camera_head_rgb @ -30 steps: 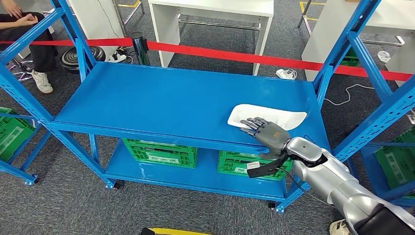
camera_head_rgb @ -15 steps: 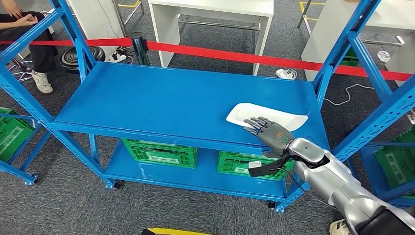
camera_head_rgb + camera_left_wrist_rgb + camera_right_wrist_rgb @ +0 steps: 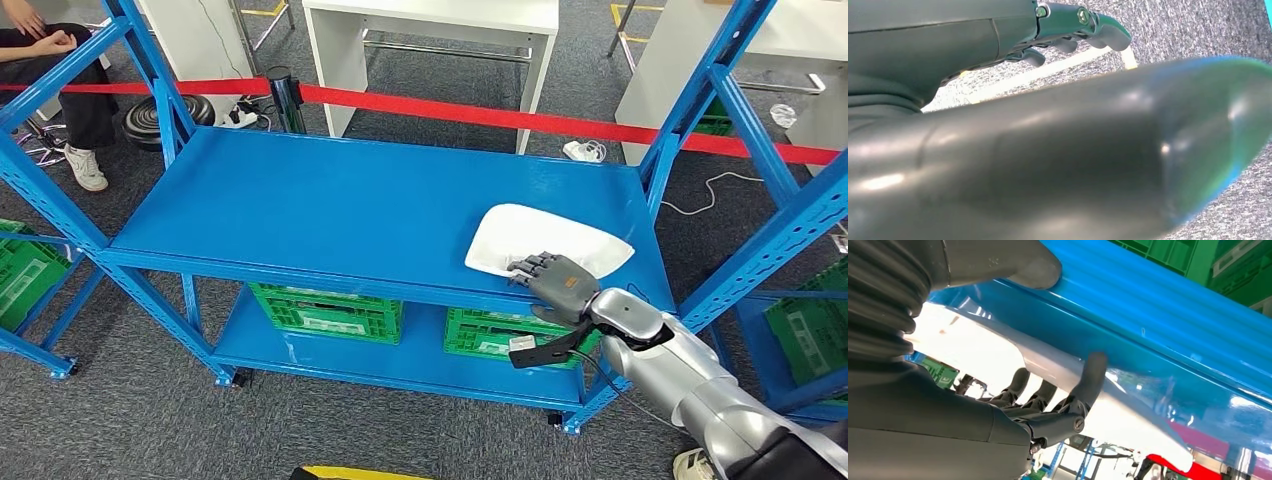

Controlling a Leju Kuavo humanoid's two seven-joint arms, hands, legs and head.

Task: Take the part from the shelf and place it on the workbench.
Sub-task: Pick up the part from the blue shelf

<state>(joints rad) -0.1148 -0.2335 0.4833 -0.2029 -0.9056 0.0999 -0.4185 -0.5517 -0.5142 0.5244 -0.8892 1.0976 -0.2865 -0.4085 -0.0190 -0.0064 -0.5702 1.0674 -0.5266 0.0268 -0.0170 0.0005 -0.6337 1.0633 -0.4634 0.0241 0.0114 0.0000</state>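
Now the right hand (image 3: pixel 556 282) is working at the near edge of the white part (image 3: pixel 545 240), which is lying in the lower right of the head frame, on the right end of the blue shelf (image 3: pixel 330 200), close to the front lip. In the right wrist view the dark fingers (image 3: pixel 1093 375) are curling over the pale rim of the part (image 3: pixel 1058 365), and the thumb (image 3: pixel 1033 267) is lying against the blue edge of the shelf (image 3: pixel 1168 325) on the other side. So the hand is closing on the rim, but I cannot tell if the grip is already firm or only a touch.

The left hand (image 3: pixel 1083 22) is hanging over grey carpet, its fingers only slightly bent and holding nothing.

I judge that the step in hand is the grasp, the first half of the task; the part is not yet lifted. The next move is asking for a secure pinch on this thin rim, then a lift clear of the shelf lip and of the blue post (image 3: pixel 700 100) in the upper right. The part looks wide and shallow, so it may tilt or slip when only one edge is carrying it.
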